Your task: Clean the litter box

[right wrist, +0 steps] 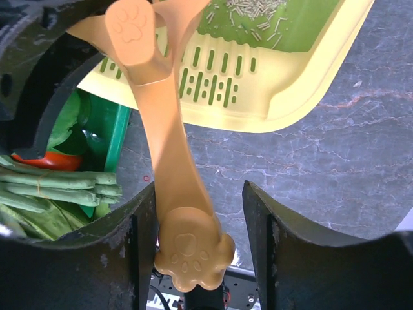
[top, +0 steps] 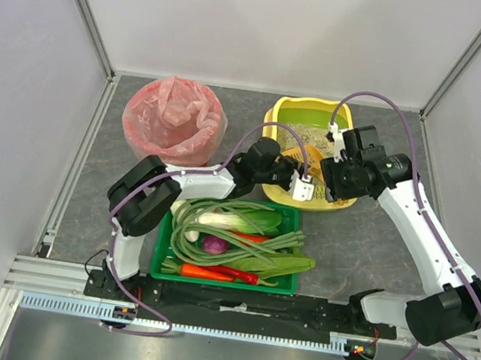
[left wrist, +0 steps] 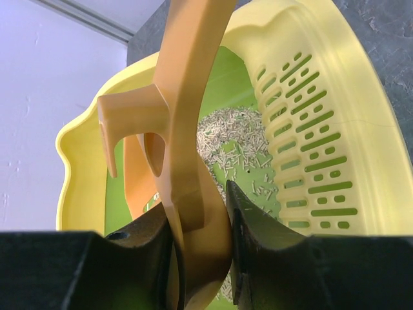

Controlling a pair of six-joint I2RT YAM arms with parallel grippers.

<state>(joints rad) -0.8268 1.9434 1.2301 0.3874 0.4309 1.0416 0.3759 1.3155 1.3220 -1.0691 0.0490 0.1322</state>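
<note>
Left gripper [left wrist: 200,216] tight on orange scoop [left wrist: 187,97] over litter box [left wrist: 361,129] of granules [left wrist: 232,135]

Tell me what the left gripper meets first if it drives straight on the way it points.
Probably the right side wall of the yellow plastic litter box; the orange plastic scoop clamped in the left gripper would touch it first. Depth is hard to judge.

Dark grey marbled surface [top: 347,249]. Standing directly on it: red bin [top: 149,146], pink-lined, far left; yellow litter box [top: 278,114], far right; green tray [top: 159,249] of vegetables, near centre.
</note>
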